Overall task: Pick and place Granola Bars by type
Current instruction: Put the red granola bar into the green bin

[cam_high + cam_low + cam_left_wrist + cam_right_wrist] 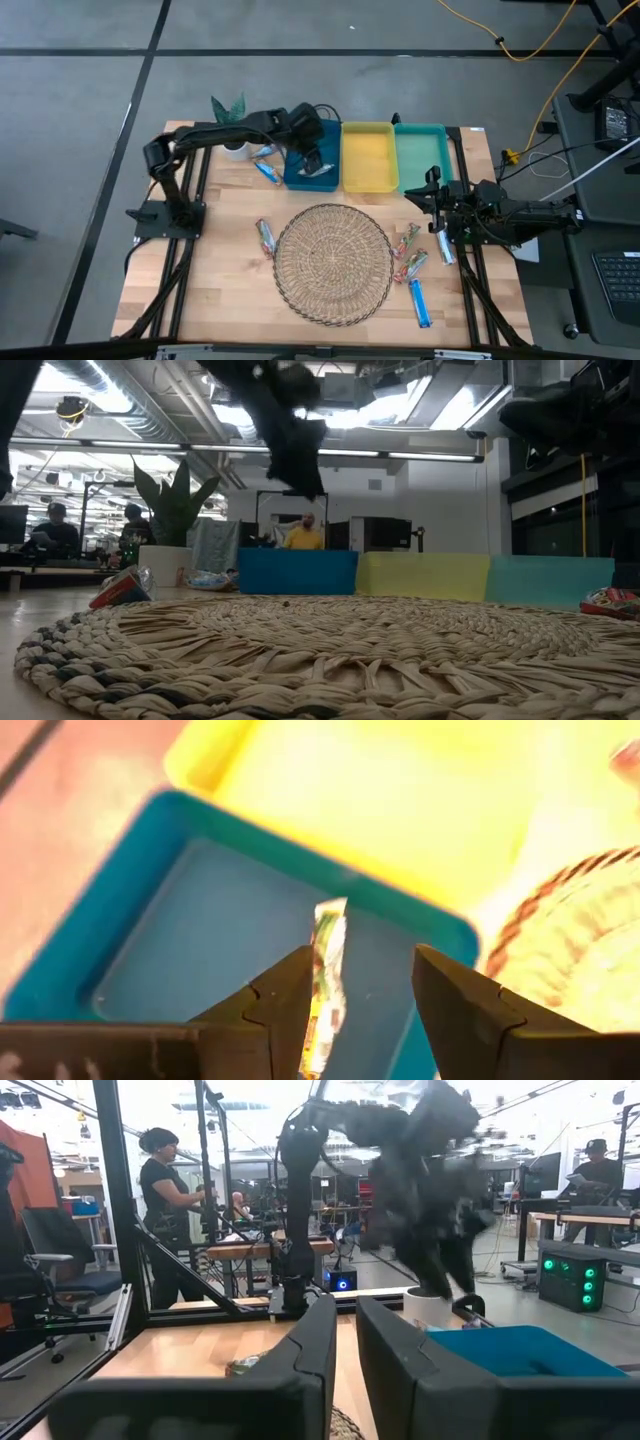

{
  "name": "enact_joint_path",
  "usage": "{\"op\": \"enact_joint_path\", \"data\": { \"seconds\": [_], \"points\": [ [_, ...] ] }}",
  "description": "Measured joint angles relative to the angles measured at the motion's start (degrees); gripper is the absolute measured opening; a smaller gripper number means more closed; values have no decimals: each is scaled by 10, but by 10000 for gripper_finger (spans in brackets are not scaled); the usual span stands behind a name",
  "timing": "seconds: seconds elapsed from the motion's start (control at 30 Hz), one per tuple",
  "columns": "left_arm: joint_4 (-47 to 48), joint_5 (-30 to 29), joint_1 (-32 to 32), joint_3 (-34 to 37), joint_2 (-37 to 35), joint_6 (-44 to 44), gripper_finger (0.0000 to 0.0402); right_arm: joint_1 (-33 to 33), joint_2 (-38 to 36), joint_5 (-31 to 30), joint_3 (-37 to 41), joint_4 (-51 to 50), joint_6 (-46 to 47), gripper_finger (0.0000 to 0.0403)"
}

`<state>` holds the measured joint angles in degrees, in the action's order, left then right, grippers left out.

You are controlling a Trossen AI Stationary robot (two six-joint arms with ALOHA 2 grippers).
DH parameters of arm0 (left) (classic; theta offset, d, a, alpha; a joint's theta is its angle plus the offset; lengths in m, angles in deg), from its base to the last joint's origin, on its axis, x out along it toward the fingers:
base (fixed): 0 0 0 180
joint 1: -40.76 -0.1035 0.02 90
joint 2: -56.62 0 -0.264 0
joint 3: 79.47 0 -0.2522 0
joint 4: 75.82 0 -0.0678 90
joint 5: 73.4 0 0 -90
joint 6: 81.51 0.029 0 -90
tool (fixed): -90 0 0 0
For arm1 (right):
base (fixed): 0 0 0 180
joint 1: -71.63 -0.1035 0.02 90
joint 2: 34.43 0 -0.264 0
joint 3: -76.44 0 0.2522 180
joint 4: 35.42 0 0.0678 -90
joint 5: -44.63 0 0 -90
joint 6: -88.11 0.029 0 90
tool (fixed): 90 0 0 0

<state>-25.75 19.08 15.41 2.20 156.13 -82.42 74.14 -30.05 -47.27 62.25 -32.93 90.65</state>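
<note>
Over the blue tray (300, 178) at the far side of the wooden table (230, 300), the left gripper (345, 1005) is held with its two dark fingers (285, 1000) parted. Below them, clear of both fingers, a slim granola bar (326, 982) in a crinkled, shiny wrapper (silver-white with green and yellow print) is seen lying flat on the tray's smooth floor.

The three rectangular trays are set side by side in a row: blue, then yellow (368, 156), then teal (424, 150), all smooth-walled with rounded corners. A round wicker mat (332, 262), coarsely woven in a spiral, is laid in the middle of the table.

Other bars are scattered flat on the wood. A blue-wrapped bar (268, 171) lies just beside the blue tray's outer wall, and a silvery bar (266, 236) lies beside the mat's left edge. To the mat's right, red-green bars (409, 254) are clustered, with a bright blue bar (420, 303) nearer the front edge.

The right gripper (345, 1335) is held raised over the table's right side, near a silver bar (445, 246), its blocky fingers only narrowly apart with nothing between them.
</note>
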Motion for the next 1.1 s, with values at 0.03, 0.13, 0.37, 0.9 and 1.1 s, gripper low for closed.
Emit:
{"op": "enact_joint_path", "data": {
  "seconds": [0.03,0.13,0.37,0.9,1.1],
  "points": [
    [0,0,3,0,-14,-7,163,0,0,0,0,0,0,48],
    [7,0,9,0,-56,-24,164,0,0,0,0,-1,0,48],
    [46,-7,40,0,-140,-28,160,0,0,0,0,-3,0,48],
    [235,-46,141,0,-177,-156,151,0,0,-34,0,-3,0,49],
    [295,-105,230,0,-177,-299,148,0,0,-95,0,-2,-13,49]
  ]
}}
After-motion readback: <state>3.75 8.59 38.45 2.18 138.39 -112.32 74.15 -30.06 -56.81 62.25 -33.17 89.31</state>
